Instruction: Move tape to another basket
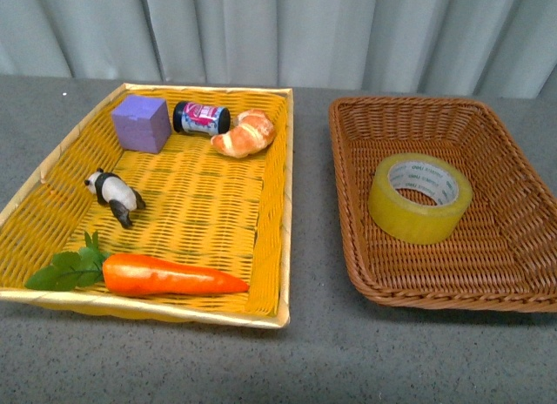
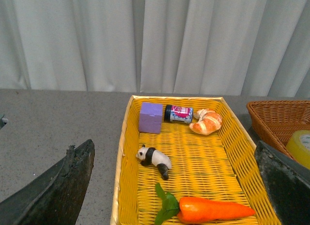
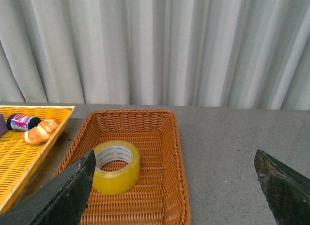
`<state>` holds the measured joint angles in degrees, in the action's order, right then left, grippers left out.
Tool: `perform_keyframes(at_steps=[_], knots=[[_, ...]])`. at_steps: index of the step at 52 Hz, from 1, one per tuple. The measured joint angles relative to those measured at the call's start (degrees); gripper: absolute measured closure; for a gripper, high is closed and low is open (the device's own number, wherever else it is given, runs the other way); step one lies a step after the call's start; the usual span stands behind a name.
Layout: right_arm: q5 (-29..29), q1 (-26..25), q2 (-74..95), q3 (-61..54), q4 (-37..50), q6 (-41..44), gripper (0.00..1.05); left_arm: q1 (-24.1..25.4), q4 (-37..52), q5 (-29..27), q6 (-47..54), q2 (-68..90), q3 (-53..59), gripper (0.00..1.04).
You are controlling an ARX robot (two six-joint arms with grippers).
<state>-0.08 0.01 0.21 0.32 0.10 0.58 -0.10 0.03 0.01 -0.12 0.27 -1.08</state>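
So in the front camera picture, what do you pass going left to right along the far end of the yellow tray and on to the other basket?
Purple cube → small jar → croissant → tape, lying in the brown basket.

desk (image 1: 313, 352): two baskets side by side on it, tray left, basket right, small gap between
basket (image 1: 522, 286): tape (image 1: 419, 198) lies flat inside, ahead of the right claw (image 3: 172, 196), nearer its left finger
tray (image 1: 277, 204): ahead of the left claw (image 2: 174, 186), between its spread fingers
tray back: cube (image 1: 139, 123), jar (image 1: 201, 117), croissant (image 1: 244, 132), left to right
tray middle: panda (image 1: 116, 194), left side
tray front: carrot (image 1: 165, 274), closest to the left claw
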Motion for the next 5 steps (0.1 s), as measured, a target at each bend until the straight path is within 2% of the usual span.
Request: perform_keyframes(at_steps=[5], knots=[[0.00,0.00,0.00,0.00,0.00,0.00,0.09,0.00,0.00,0.00,0.00,0.00,0.00,0.06]])
